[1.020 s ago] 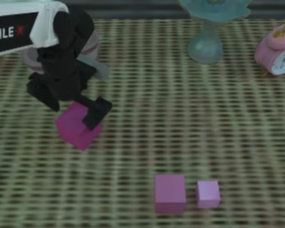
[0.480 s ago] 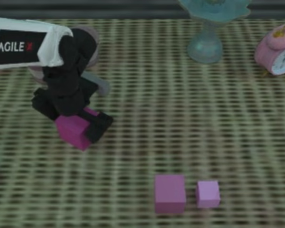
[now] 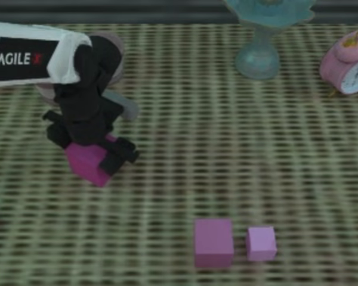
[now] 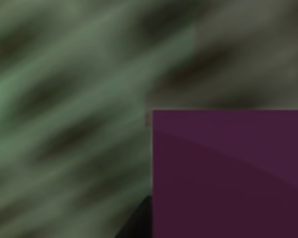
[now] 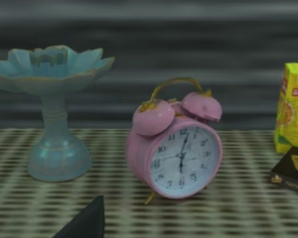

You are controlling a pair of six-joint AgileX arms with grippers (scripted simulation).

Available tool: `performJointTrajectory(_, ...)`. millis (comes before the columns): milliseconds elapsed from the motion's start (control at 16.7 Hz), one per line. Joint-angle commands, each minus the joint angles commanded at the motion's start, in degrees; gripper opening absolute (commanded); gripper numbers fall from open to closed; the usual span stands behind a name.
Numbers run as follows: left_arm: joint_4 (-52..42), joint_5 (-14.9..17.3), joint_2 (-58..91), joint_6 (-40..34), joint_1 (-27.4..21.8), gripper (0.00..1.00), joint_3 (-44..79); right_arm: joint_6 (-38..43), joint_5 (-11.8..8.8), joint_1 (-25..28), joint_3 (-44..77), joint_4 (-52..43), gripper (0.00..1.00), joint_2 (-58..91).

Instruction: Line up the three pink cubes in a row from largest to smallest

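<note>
The left gripper (image 3: 92, 149) is seen at the table's left side, lowered over the large cube (image 3: 86, 164), with its black fingers (image 3: 120, 156) closed against the cube's opposite sides. The large cube, deep magenta, is turned at an angle to the table's edges, and it cannot be told whether it rests on the woven mat (image 3: 227, 149) or is raised off it. In the left wrist view the same cube (image 4: 228, 173) fills the near corner, with blurred green weave behind it.

The medium cube (image 3: 213, 242) and the small cube (image 3: 261, 243) are found near the front edge, right of centre, side by side with a narrow gap between them, the small one to the right. Both are well apart from the large cube.

At the back a pale blue pedestal dish (image 3: 262, 36) is seen, and a pink alarm clock (image 3: 346, 62) at the back right. Both are shown close up in the right wrist view, with a yellow carton (image 5: 290, 114) and a black box (image 5: 292, 171) beyond the clock. The right gripper is not seen from above, and whether it is spread or closed cannot be told.
</note>
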Motion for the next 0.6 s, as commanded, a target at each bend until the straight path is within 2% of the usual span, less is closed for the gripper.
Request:
performJointTrajectory(240, 0.00, 0.00, 0.00, 0.00, 0.00, 0.02, 0.00, 0.00, 0.00, 0.00, 0.00, 0.00, 1.00, 0.00)
performJointTrajectory(600, 0.00, 0.00, 0.00, 0.00, 0.00, 0.00, 0.00, 0.00, 0.00, 0.00, 0.00, 0.00, 1.00, 0.00)
